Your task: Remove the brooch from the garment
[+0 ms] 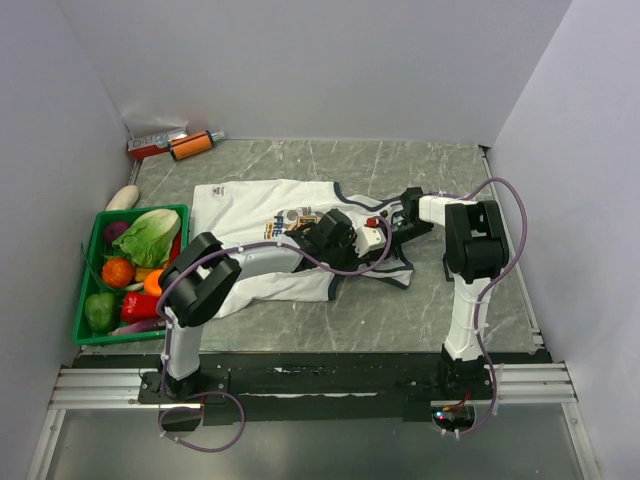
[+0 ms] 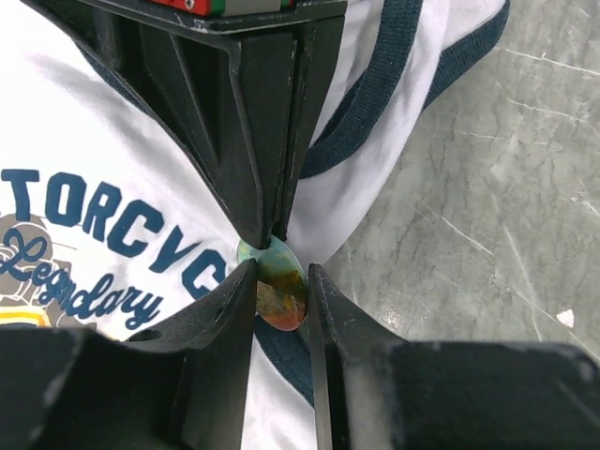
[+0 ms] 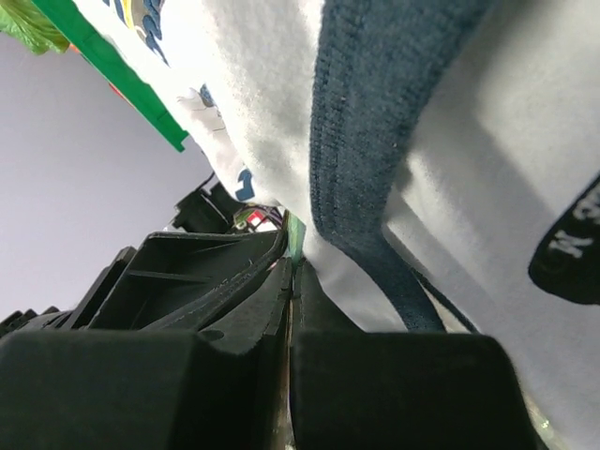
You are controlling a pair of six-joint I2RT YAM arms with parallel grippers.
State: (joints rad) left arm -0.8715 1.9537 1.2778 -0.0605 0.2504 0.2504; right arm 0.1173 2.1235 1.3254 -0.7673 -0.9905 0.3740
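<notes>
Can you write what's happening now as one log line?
left fingers: gripping brooch | right fingers: shut, tips by brooch | brooch: on garment

On the white jersey, the cut-off blue letters "TORCYC" are printed, and "Legendary" is written in script beneath them.

Item one, garment: white sleeveless jersey with navy-blue trim and a blue-and-gold chest graphic with navy lettering. It lies flat but rumpled across the middle of the grey marbled bench, trimmed openings toward the right. Item two, brooch: small glossy oval, mottled green, orange and brown, set on the white cloth just beside the navy trim and the lettering's end.
</notes>
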